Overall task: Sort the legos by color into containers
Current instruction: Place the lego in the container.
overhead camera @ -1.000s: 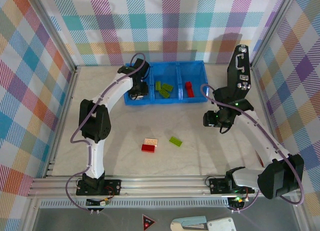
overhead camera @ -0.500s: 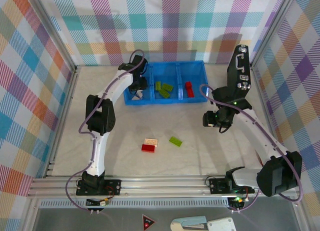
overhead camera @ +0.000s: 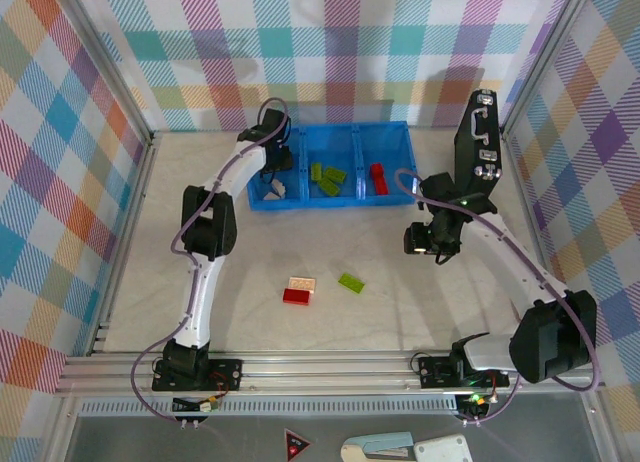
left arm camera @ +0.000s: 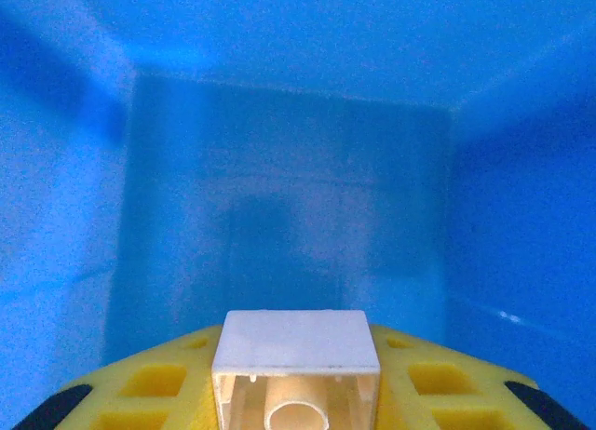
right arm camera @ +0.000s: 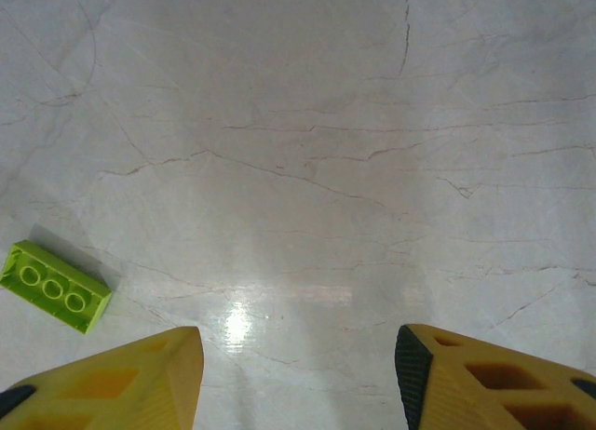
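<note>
Nearest me, on the table toward its near edge, a loose red lego lies just beside a cream lego that sits right behind it. A loose lime lego lies alone a little to their right. My right claw hangs over bare table farther toward the right edge, fingers apart with nothing between them. From its wrist the loose lime lego shows low on the left, well clear of the fingers. Along the far edge sits the blue tray, its three compartments side by side. My left claw is down in the left compartment, clamped on a white lego whose hollow underside faces my wrist, with blue walls all round. The middle compartment holds a few lime legos, and the right one holds two sorted red legos. A black case stands at the table's far right corner
</note>
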{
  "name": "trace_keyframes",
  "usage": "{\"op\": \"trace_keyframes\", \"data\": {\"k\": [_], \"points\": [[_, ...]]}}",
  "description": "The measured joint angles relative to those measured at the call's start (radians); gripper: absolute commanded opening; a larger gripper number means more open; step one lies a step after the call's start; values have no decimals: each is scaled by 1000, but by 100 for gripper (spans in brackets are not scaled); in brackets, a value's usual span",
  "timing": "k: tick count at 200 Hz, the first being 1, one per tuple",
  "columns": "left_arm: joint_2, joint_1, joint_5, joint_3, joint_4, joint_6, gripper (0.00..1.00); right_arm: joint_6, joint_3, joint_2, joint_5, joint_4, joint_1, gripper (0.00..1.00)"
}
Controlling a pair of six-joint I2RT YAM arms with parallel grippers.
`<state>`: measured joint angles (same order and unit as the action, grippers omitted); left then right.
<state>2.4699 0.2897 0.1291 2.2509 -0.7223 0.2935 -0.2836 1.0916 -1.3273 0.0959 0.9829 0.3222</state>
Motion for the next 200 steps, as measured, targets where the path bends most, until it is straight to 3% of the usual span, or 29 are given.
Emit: {"op": "trace_keyframes", "data": {"k": [91,200], "points": [[45,-4,0,32,25,-4,44,0,15,-27,-1,-10,0,58],[31,-4,-31,37,11,-4,45,-24,23,4,-45,-11,32,57]]}}
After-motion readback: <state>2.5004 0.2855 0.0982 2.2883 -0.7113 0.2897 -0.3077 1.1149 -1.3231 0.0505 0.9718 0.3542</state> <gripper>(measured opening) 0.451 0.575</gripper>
